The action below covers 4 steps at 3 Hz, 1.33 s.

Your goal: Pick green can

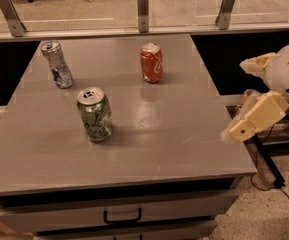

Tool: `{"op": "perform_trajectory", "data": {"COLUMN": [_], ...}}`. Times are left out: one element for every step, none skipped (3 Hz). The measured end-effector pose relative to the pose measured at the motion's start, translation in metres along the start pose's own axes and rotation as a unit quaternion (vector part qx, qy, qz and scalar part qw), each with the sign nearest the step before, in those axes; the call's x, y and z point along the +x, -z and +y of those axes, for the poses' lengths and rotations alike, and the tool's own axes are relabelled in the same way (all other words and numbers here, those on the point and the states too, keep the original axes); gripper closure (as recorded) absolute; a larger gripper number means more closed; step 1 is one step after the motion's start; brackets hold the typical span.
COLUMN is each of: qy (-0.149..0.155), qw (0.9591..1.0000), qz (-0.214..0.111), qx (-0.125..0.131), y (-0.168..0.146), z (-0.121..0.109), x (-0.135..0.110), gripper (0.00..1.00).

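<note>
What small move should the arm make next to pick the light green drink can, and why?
Probably swing the pincer in over the grey table toward the light green aluminium can: the pincer hangs beyond the table's edge at picture right, well apart from that upright can.

So the gripper [241,128] hangs off the right edge of the table [184,134], just beside it. Between it and the green can [94,115] there's only bare tabletop, nothing in the way on that side. The red can [151,62] stands further back and to the right of the green one, well apart. The silver-and-blue can [57,64] is behind it to the left, nearer, but with a gap between them. Front and left of the green can are open too. Only the metal posts [143,9] wall off the back edge
</note>
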State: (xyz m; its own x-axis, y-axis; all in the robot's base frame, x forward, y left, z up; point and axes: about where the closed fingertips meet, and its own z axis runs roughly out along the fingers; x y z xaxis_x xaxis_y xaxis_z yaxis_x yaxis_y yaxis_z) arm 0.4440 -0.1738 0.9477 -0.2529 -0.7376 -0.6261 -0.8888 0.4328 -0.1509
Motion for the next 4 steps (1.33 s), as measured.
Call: {"op": "perform_trajectory", "data": {"qy": [-0.011, -0.021, -0.021, -0.034], "qw": [0.9946, 0.9896, 0.9896, 0.9836], "qz": [-0.103, -0.142, -0.142, -0.174], "qx": [-0.004, -0.013, -0.013, -0.035], "y": [-0.020, -0.016, -0.016, -0.036], "z": [0.018, 0.025, 0.025, 0.043], "x": [-0.051, -0.077, -0.077, -0.088], "gripper": [0.00, 0.00, 0.00, 0.00]}}
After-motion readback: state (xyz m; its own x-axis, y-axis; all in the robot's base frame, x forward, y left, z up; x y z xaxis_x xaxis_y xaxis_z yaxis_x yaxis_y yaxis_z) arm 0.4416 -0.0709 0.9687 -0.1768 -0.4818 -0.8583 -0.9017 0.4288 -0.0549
